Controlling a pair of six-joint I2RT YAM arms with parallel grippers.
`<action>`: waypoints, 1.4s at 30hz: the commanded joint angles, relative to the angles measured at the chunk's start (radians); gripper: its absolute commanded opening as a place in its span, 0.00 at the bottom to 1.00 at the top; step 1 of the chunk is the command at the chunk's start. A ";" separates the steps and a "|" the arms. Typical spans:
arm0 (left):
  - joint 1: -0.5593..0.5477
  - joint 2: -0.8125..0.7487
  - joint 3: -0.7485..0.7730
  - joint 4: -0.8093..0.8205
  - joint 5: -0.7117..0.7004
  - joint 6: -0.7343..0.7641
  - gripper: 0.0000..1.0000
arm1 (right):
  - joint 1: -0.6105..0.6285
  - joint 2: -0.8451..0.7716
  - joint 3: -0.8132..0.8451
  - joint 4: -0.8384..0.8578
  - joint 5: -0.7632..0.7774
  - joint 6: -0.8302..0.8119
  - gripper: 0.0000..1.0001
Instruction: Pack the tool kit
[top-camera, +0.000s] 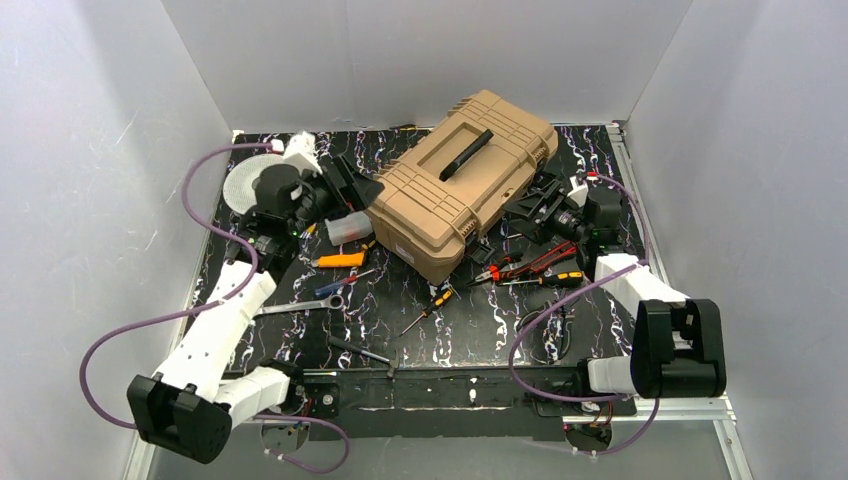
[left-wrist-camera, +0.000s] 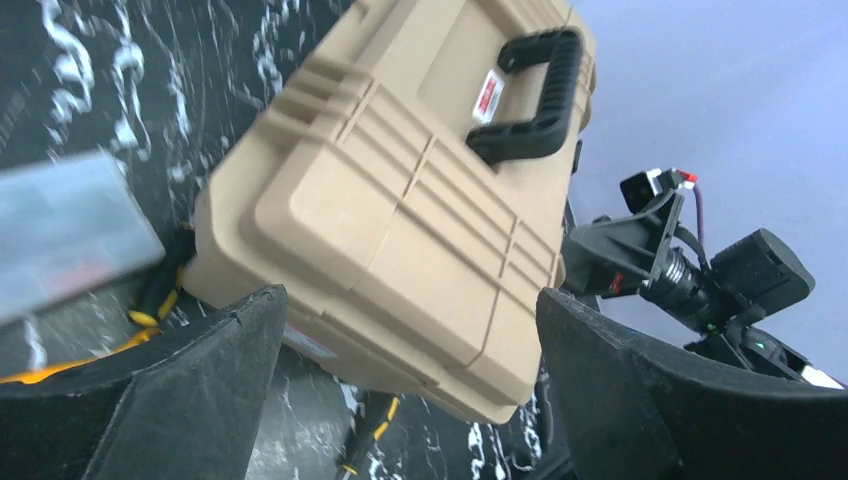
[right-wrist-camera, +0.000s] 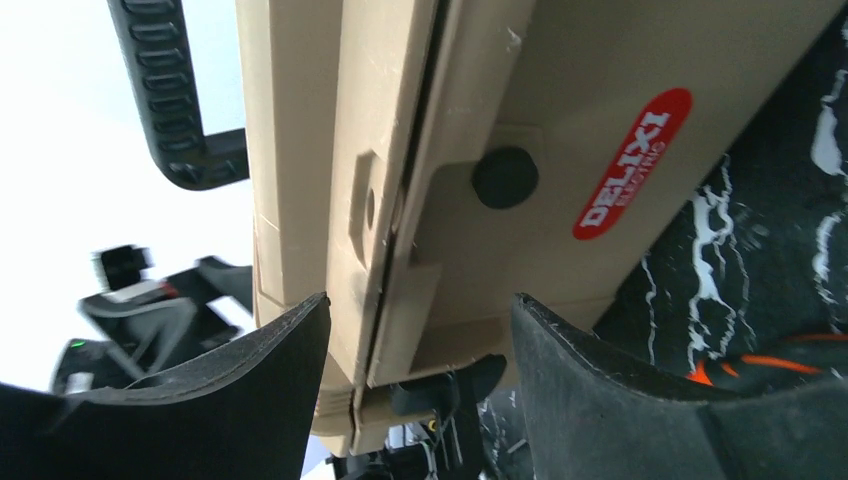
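I see the toolbox (top-camera: 468, 190) lying shut on the bench (top-camera: 470, 335), in the far middle, with its lid and black handle (top-camera: 466, 154) facing up. Its long axis runs on a diagonal from near-left to far-right, and the handle follows the same line.

My left pincer (left-wrist-camera: 410, 300) stands wide at the box's left corner, gripping nothing; the lid fills the view beyond its fingers. My right pincer (right-wrist-camera: 420, 300) is also spread, facing the long right-hand side, with the lid seam in line with its gap and nothing held.

The red-handled pliers (top-camera: 530, 262) and 1 orange-black screwdriver (top-camera: 548, 279) lie loose on the bench near that side. A smaller screwdriver (top-camera: 432, 305) lies just off the box's near corner.
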 joint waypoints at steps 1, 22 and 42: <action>-0.011 0.014 0.165 -0.154 -0.043 0.204 0.95 | -0.016 -0.078 0.068 -0.193 0.033 -0.149 0.73; -0.273 0.641 0.809 -0.253 0.010 0.527 0.89 | -0.050 -0.376 0.140 -0.539 0.254 -0.374 0.83; -0.322 0.836 0.968 -0.239 -0.141 0.612 0.00 | -0.053 -0.394 0.154 -0.523 0.210 -0.358 0.82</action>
